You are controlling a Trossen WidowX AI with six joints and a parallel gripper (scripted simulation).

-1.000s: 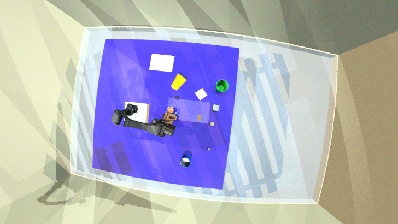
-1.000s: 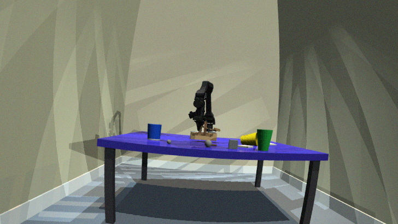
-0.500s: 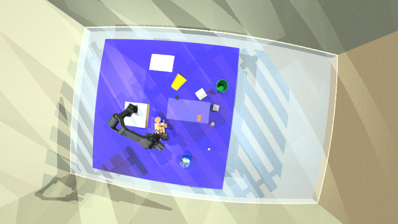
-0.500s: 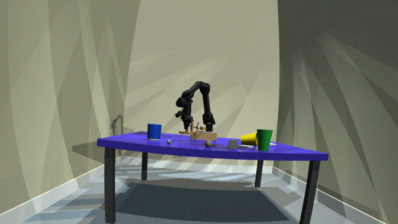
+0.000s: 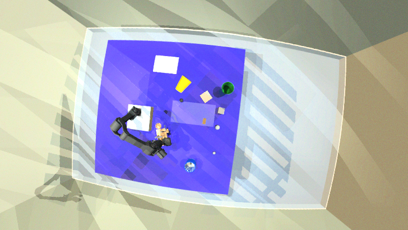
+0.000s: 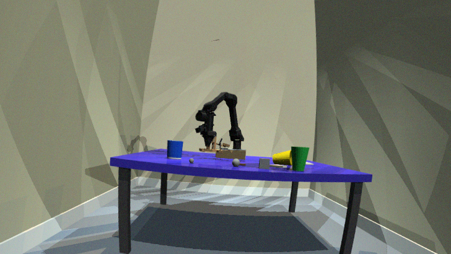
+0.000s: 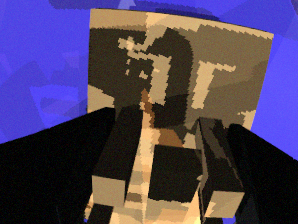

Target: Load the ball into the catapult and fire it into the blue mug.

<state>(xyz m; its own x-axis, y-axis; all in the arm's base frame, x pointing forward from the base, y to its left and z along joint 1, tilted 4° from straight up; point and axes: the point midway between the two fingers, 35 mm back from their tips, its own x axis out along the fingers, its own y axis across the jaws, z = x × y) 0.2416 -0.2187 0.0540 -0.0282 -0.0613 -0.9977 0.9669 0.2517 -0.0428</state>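
Note:
My gripper (image 5: 160,139) (image 6: 208,145) (image 7: 172,125) is shut on the wooden catapult (image 5: 162,133) (image 7: 225,60). In the exterior view the catapult's base (image 6: 203,149) hangs level above the table top. The round cup end (image 5: 158,125) of its arm points away from the blue mug; whether it holds a ball I cannot tell. The blue mug (image 5: 190,166) (image 6: 175,149) stands upright in front and to the side of the gripper. A larger grey-white ball (image 5: 217,127) (image 6: 235,162) and a small pale one (image 5: 214,152) (image 6: 191,160) lie on the table.
A green cup (image 5: 227,87) (image 6: 299,158) stands upright; a yellow cup (image 5: 182,83) (image 6: 281,157) lies on its side. A grey cube (image 5: 221,110) (image 6: 264,163), pale tile (image 5: 205,96), dark ball (image 5: 181,100), orange piece (image 5: 204,120) and white panel (image 5: 166,64) also lie there. A block (image 5: 142,124) (image 6: 233,154) sits beneath the arm.

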